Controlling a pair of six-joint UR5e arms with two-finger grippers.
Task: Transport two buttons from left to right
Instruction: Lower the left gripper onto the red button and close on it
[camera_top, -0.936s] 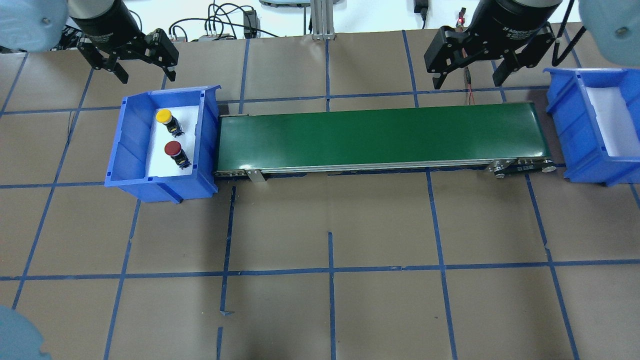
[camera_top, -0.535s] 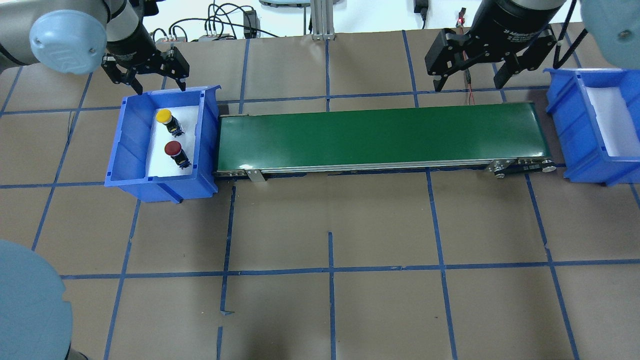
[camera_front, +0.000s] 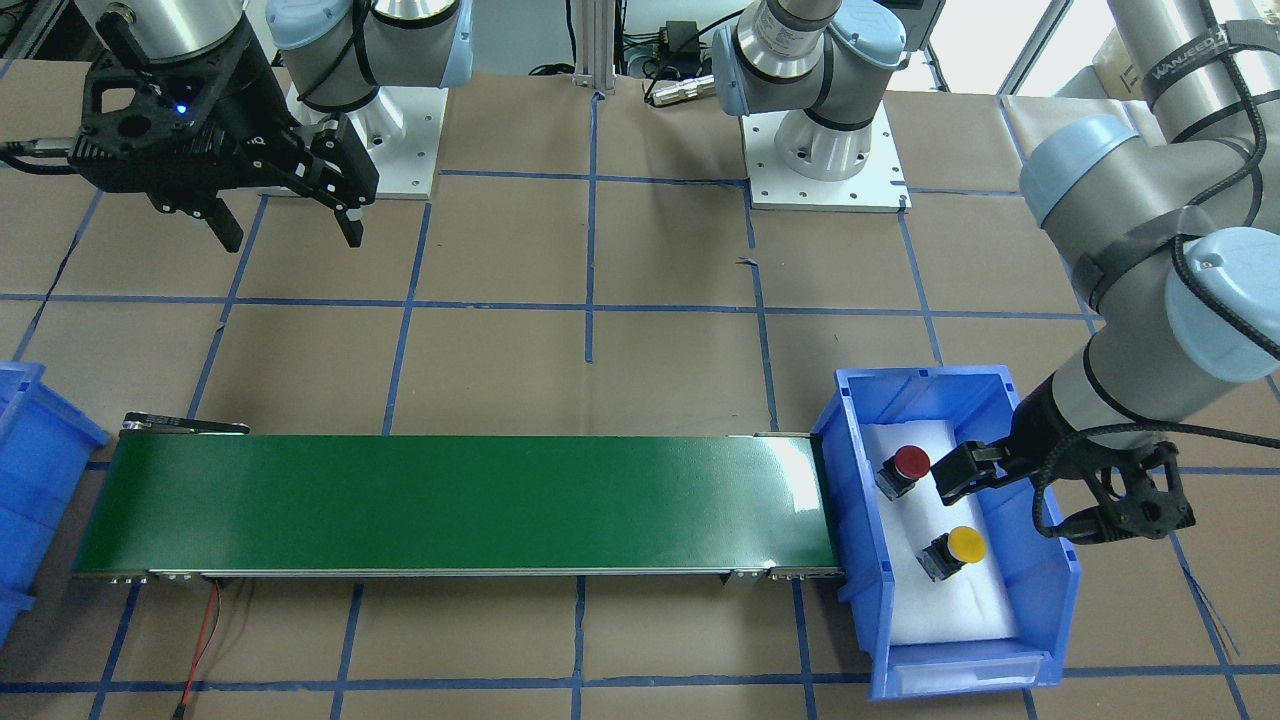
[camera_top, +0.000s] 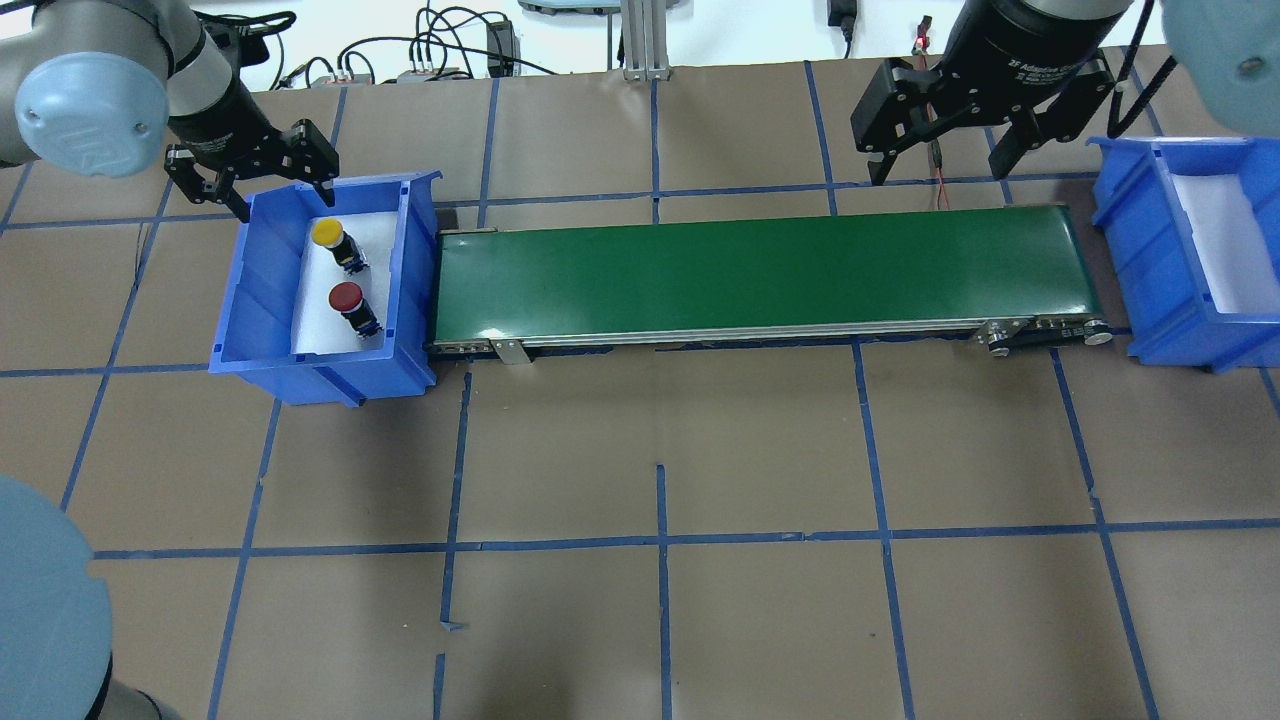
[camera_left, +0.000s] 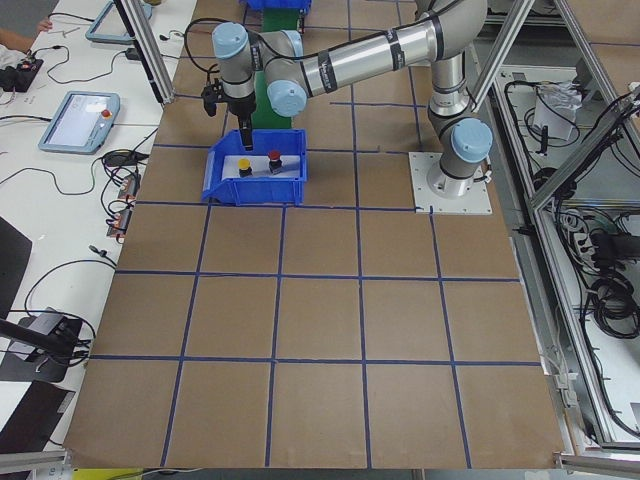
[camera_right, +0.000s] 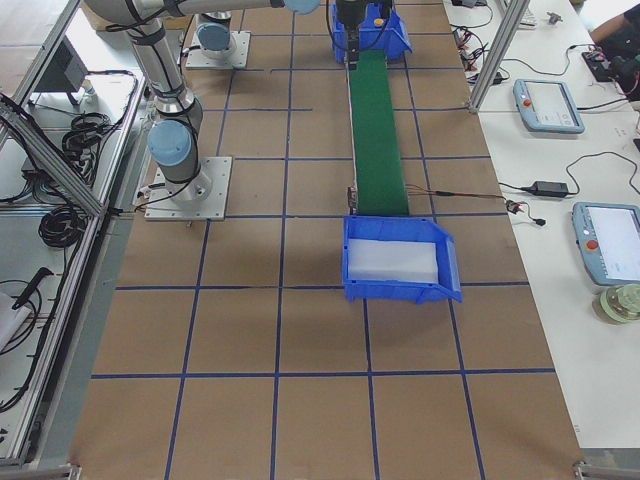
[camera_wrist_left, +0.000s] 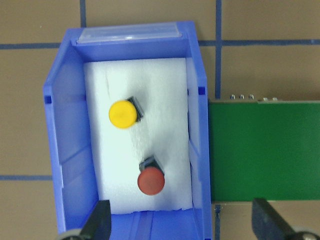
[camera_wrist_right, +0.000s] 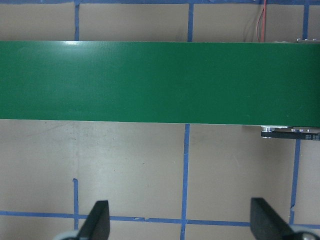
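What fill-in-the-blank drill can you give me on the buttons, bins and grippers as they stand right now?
1. The red button and the yellow button lie in a blue bin at the ____ end of the belt, by the robot's sides.
2. The belt is coloured ____.
3. The left gripper and the right gripper both have jaws ____.
4. Buttons in the right bin: ____.
Missing: left; green; open; zero.
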